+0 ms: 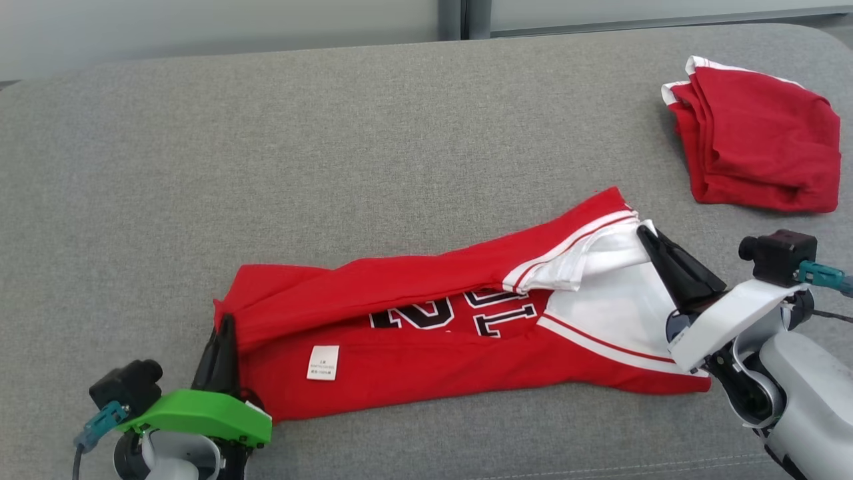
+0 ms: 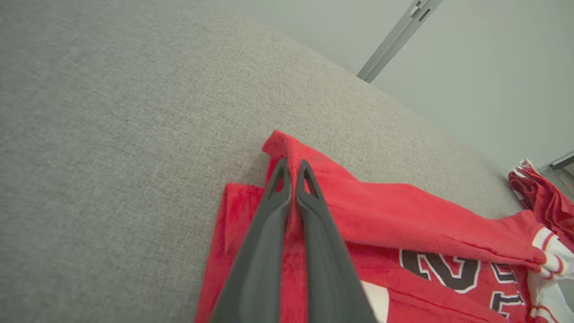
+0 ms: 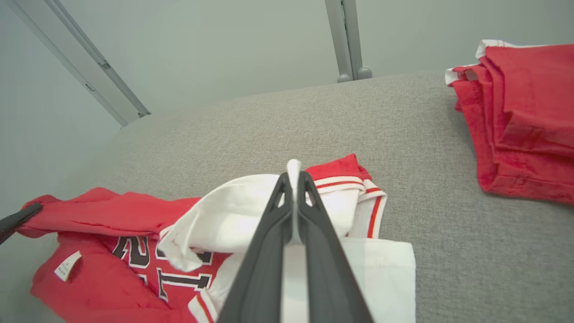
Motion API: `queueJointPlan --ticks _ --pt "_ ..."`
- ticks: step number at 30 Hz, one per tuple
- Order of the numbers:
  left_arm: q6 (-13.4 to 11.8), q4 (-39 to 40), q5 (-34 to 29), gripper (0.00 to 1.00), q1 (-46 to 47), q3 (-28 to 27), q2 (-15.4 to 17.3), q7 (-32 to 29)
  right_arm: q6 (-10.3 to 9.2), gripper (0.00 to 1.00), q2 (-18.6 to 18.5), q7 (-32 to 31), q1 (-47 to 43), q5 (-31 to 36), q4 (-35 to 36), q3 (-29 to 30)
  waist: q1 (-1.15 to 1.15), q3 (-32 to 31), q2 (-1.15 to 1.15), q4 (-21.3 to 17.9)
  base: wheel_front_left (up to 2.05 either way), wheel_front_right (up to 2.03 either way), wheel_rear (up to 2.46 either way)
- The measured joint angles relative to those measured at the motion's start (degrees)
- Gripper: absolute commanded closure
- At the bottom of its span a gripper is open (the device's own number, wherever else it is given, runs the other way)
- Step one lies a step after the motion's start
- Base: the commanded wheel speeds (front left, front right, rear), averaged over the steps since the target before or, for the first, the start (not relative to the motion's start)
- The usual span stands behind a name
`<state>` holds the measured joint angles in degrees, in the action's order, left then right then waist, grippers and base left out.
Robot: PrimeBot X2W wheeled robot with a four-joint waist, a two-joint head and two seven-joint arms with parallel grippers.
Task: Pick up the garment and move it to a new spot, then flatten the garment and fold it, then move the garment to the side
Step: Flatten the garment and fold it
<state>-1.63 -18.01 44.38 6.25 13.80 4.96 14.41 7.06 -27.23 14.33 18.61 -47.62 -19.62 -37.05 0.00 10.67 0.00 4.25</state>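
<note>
The garment (image 1: 413,333) is a red jersey with white sleeves and dark numbers, lying stretched across the grey cushion, one long edge folded over itself. At its left end my left gripper (image 1: 225,327) is shut on the red hem; the left wrist view has red cloth (image 2: 358,211) pinched between the dark fingers (image 2: 314,233) of that gripper (image 2: 292,167). My right gripper (image 1: 645,235) is shut on the white sleeve end; in the right wrist view white fabric (image 3: 242,211) rises between the closed fingers (image 3: 269,242) of the gripper (image 3: 293,178).
A second red garment (image 1: 760,143), folded with white trim, lies at the far right of the grey cushion (image 1: 333,133); it also appears as a folded pile (image 3: 524,121) in the right wrist view. A pale wall and metal post (image 3: 347,40) stand behind.
</note>
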Motion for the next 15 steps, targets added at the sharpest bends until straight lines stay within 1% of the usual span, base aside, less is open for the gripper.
queueJointPlan --ticks 8,13,14,15 --pt "-0.4 -2.0 1.3 1.00 -3.3 0.4 -0.1 0.0 0.00 1.00 0.6 0.0 -4.9 3.7 2.2 1.8 0.00 -0.6 0.00 -0.9 0.00 0.00 0.00" --pt "-0.5 -2.1 1.3 1.00 -3.4 0.4 0.0 -0.2 0.00 1.00 0.2 0.0 -6.6 6.1 2.1 1.9 0.00 -1.0 0.00 -1.6 0.00 0.00 0.00" --pt "-0.9 -2.1 1.3 1.00 -3.7 0.4 0.1 -0.3 0.00 0.93 0.3 0.0 -7.1 6.4 1.9 1.9 0.00 -1.1 0.00 -1.7 0.00 0.00 0.00" --pt "-0.9 -2.2 1.3 1.00 -4.0 0.4 0.2 -0.3 0.00 0.80 0.3 0.0 -7.6 6.5 1.7 2.0 0.00 -1.1 0.00 -1.8 0.00 0.00 0.00"
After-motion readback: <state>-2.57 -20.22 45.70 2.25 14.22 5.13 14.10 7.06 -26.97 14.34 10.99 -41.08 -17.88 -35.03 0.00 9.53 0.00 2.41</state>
